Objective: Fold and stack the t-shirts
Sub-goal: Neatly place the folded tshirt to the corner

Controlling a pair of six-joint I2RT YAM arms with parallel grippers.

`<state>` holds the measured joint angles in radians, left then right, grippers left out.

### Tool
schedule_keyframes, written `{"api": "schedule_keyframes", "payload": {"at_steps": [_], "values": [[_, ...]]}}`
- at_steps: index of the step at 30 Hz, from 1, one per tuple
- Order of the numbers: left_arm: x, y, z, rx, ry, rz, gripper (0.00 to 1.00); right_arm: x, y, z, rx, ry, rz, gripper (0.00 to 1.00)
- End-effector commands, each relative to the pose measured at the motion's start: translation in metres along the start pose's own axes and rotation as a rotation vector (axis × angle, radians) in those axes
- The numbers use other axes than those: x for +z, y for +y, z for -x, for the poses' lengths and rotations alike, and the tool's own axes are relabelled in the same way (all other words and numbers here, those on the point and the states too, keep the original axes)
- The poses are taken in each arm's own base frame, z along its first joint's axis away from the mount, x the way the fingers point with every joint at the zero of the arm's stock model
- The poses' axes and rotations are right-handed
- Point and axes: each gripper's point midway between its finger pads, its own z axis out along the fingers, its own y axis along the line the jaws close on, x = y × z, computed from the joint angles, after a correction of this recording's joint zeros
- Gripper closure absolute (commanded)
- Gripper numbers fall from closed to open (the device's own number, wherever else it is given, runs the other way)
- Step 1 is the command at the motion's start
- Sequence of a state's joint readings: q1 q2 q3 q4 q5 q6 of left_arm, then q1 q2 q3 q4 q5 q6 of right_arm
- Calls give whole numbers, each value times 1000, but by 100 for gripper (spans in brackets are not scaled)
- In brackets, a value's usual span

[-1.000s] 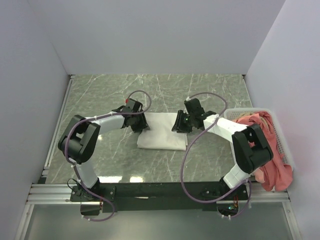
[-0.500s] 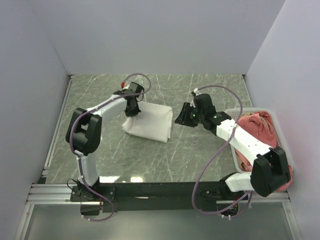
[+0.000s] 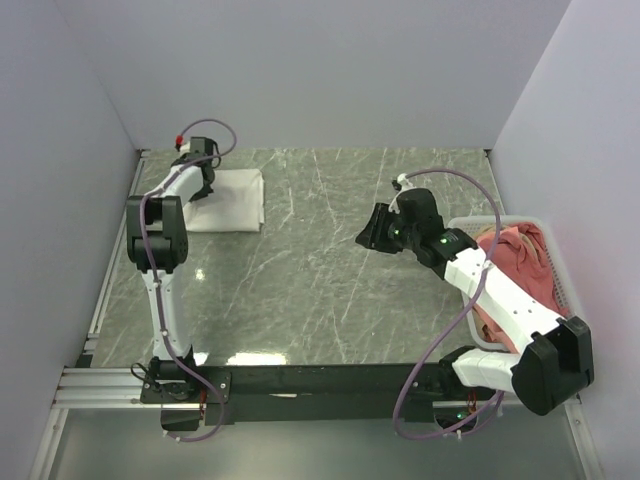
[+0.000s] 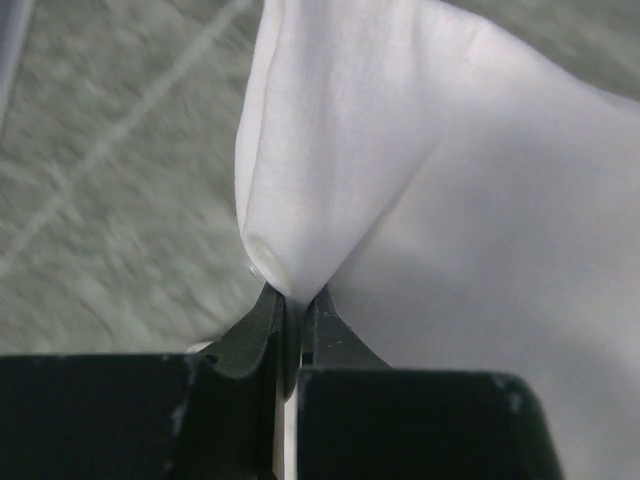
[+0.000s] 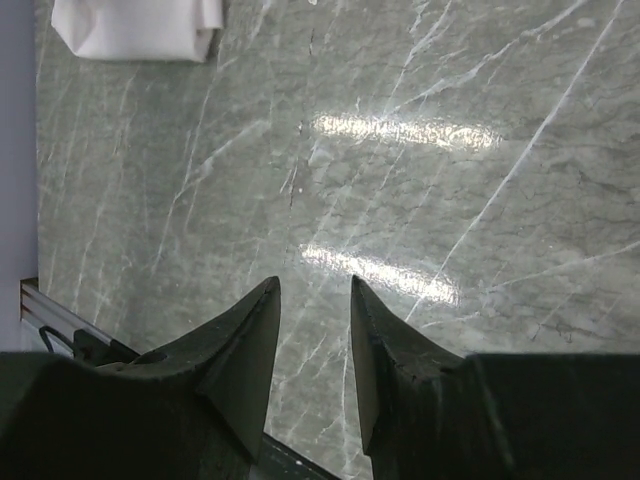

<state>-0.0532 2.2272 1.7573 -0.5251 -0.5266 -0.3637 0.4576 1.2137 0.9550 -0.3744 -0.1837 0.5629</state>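
A folded white t-shirt (image 3: 232, 199) lies on the marble table at the far left corner; no print shows on it. My left gripper (image 3: 197, 188) is shut on its left edge, with the cloth pinched between the fingers in the left wrist view (image 4: 290, 295). The folded shirt also shows at the top left of the right wrist view (image 5: 135, 28). My right gripper (image 3: 372, 232) is open and empty above the bare table, right of centre (image 5: 315, 285). Salmon-pink shirts (image 3: 530, 290) lie heaped in the basket at the right.
The white slatted basket (image 3: 463, 228) stands at the table's right edge, next to my right arm. Grey walls close in the left, far and right sides. A metal rail (image 3: 110, 270) runs along the left edge.
My left gripper has dragged the folded white shirt from the table's middle to the far left corner. My right gripper has risen higher above the table.
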Motion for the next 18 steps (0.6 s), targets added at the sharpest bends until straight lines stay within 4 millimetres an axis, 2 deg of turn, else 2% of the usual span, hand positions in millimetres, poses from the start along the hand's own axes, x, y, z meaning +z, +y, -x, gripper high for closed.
{"api": "schedule_keyframes", "payload": {"at_steps": [1, 2, 3, 5, 6, 8, 9, 13, 18], "values": [[14, 4, 62, 1, -144, -38, 100, -8, 3, 12, -17, -66, 18, 59], [17, 2, 66, 6, -153, -40, 100, -8, 4, 13, -7, -73, 22, 59], [27, 16, 72, -10, -149, -28, 100, -8, 4, 11, -4, -72, 28, 59], [40, 15, 79, 5, -167, -28, 100, -6, 7, 12, 9, -80, 44, 59], [50, 17, 86, 1, -173, -25, 100, -4, 4, 7, 11, -74, 43, 59], [57, 19, 90, 10, -164, -25, 100, -3, 2, 8, 17, -95, 42, 59], [63, 18, 100, 12, -175, -53, 100, -1, -5, 6, 18, -101, 20, 59], [66, 23, 119, 23, -226, -77, 100, -3, -12, 2, 11, -104, -3, 60], [64, 40, 145, 5, -288, -58, 100, -1, -21, -3, 12, -109, -26, 60]]}}
